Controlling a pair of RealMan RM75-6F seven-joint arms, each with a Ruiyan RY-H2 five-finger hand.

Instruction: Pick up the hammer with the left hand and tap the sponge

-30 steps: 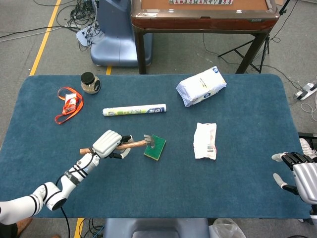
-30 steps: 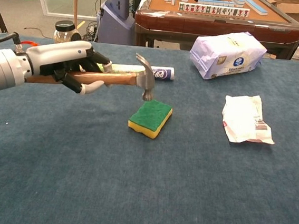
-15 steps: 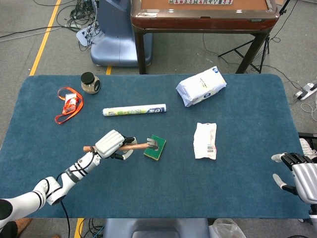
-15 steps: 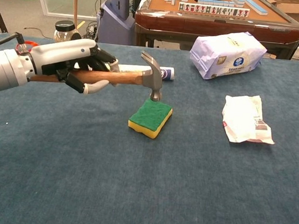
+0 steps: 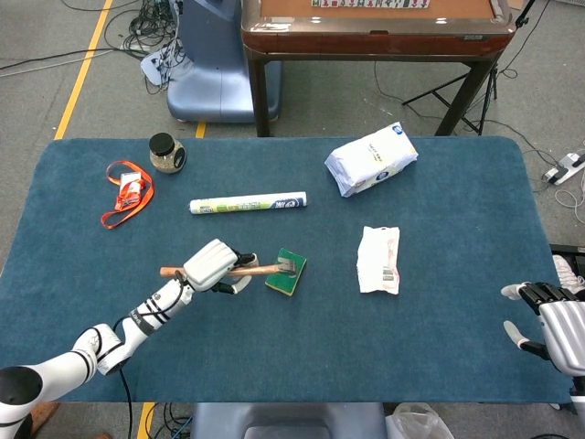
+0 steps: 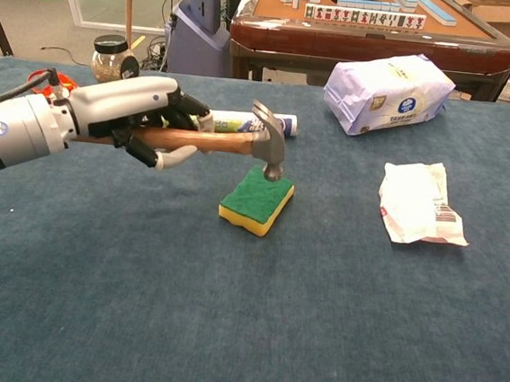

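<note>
My left hand [image 6: 144, 119] [image 5: 213, 266] grips the wooden handle of the hammer [image 6: 242, 141] [image 5: 265, 268], holding it about level. The steel head points down over the far part of the sponge [image 6: 256, 200] [image 5: 288, 274], a green pad on a yellow base lying flat on the blue table. The head's face looks to be at or just above the green top; I cannot tell if they touch. My right hand [image 5: 548, 315] hovers at the table's right edge, fingers apart, holding nothing.
A white-green tube [image 5: 248, 203] lies behind the hammer. A white packet [image 6: 421, 203] sits to the right of the sponge, a tissue pack [image 6: 388, 89] farther back. A jar [image 5: 166, 153] and an orange lanyard [image 5: 129, 192] are at the far left. A wooden table [image 6: 370, 26] stands beyond.
My left hand has carried the hammer rightward and down. The head shifted slightly from over the sponge's far-left part toward the middle of its far part.
</note>
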